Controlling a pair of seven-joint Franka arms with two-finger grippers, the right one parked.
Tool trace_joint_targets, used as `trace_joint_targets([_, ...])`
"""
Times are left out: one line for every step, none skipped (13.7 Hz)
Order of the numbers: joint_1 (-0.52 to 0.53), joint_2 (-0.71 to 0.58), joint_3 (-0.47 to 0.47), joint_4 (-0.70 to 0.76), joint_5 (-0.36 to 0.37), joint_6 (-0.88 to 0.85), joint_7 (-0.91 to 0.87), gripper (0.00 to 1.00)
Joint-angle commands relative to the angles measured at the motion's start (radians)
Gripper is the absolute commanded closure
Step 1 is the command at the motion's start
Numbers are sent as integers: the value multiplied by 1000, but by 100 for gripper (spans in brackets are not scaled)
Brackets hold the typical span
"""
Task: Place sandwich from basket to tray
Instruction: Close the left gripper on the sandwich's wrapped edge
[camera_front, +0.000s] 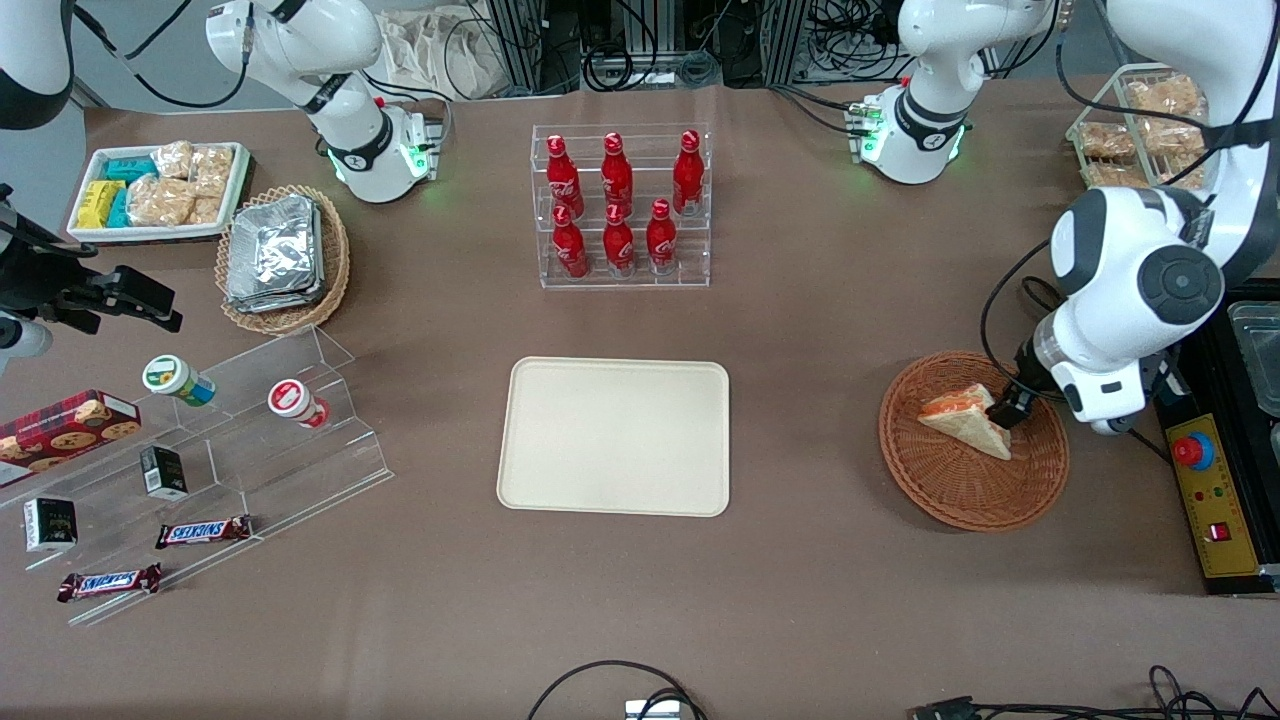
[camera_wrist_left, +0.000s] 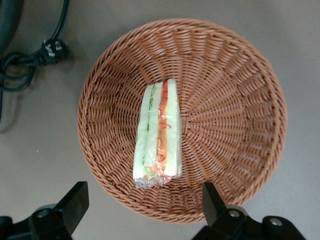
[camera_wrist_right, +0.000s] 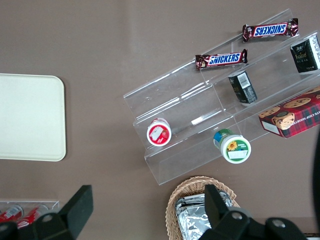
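**Pincer held spread above the sandwich in the basket**

Nearest the front camera, the cream tray (camera_front: 613, 436) is seen lying flat on the brown counter (camera_front: 800, 330), with nothing on it. Toward the working arm's end of the counter, well apart from the tray, the reddish-brown basket (camera_front: 960, 490) is found, and the sandwich (camera_front: 968, 418) is lying inside it, off the centre of the weave. In the left wrist view the sandwich (camera_wrist_left: 157, 135) is shown edge-up in clear wrap, its orange-red and green filling layers exposed between pale bread, resting on the floor of the basket (camera_wrist_left: 235, 115). The pincer (camera_front: 1006, 408) is positioned over the basket at the sandwich's edge; its two black fingers (camera_wrist_left: 72, 202) are held wide apart, released, with nothing gripped between them (camera_wrist_left: 142, 200). No fingertip is touching the wrap. Farther from the camera, a clear rack of red bottles (camera_front: 620, 205) is standing upright
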Motion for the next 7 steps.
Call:
trace_joint_targets([5, 39, 6, 0, 21, 47, -80, 0])
trace_joint_targets([5, 51, 6, 0, 21, 51, -86, 0])
trace_joint_targets([5, 63, 8, 2, 21, 56, -95, 0])
trace_joint_targets([5, 77, 8, 2, 21, 65, -106, 0])
trace_joint_targets([5, 91, 8, 0, 21, 91, -109, 0])
trace_joint_targets([5, 105, 8, -1, 21, 110, -123, 0])
trace_joint_targets([4, 123, 8, 0, 23, 122, -135, 0])
